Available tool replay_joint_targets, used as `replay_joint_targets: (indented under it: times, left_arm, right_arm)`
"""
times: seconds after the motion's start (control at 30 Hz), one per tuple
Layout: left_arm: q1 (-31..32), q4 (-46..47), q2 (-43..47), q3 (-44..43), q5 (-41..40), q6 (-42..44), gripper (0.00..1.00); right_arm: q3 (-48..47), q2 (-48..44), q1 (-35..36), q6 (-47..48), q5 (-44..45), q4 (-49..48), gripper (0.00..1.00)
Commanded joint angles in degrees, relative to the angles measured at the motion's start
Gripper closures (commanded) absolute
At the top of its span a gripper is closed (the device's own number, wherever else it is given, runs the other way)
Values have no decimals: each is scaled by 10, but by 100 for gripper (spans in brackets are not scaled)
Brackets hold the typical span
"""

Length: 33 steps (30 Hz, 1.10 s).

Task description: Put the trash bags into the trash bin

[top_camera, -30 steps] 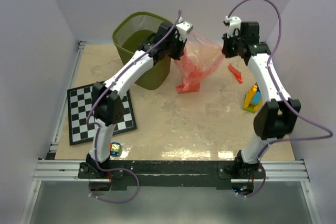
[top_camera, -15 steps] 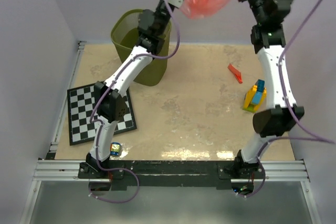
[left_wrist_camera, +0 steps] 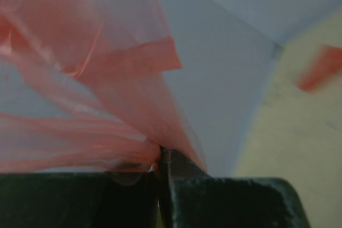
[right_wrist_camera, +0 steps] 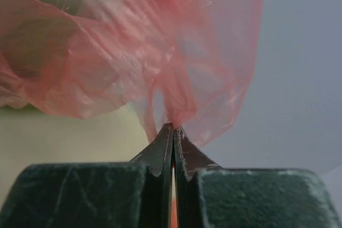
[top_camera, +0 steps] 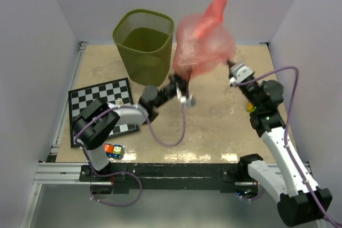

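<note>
- Your left gripper (left_wrist_camera: pixel 162 154) and right gripper (right_wrist_camera: pixel 172 130) each clamp the trash bag (top_camera: pixel 206 46) (billowing at their twelve o'clock).
- It hangs outside the trash bin (top_camera: pixel 144 62), at three o'clock.

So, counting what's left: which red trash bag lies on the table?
The small flat red strip on the beige tabletop; the big translucent red-pink film bag is held aloft.

The left pincer (top_camera: pixel 178 80) and right pincer (top_camera: pixel 230 65) have dropped from high overhead and drawn back toward the near edge, and the red trash bag (top_camera: pixel 203 46) they pinch now billows upward beside the trash bin (top_camera: pixel 145 68).
</note>
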<state>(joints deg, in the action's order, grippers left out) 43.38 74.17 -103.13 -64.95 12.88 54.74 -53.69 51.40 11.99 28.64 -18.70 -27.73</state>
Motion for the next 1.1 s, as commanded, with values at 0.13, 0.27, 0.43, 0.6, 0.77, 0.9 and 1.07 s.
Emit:
replay_joint_targets:
  times: [0.13, 0.27, 0.43, 0.6, 0.77, 0.9, 1.07]
  left_arm:
    - [59, 312, 284, 553, 135, 37, 89]
    - [61, 139, 379, 549, 87, 0, 89]
    - [60, -289, 459, 411, 15, -112, 81]
    - [60, -488, 464, 296, -34, -278, 62]
    - [58, -669, 469, 208, -14, -379, 50]
    - [54, -721, 481, 177, -20, -430, 48]
    - [26, -778, 450, 120, -40, -532, 47]
  right_arm:
    - [94, -265, 1, 54, -107, 492, 100]
    - [65, -233, 0, 27, -67, 495, 100]
    - [27, -120, 1, -23, -32, 491, 100]
    - [17, -95, 0, -72, -17, 443, 100]
    - [-4, -97, 0, -99, -13, 400, 100]
    - [-37, -85, 1, -116, -3, 385, 100]
    - [-47, -85, 1, -127, -4, 384, 100]
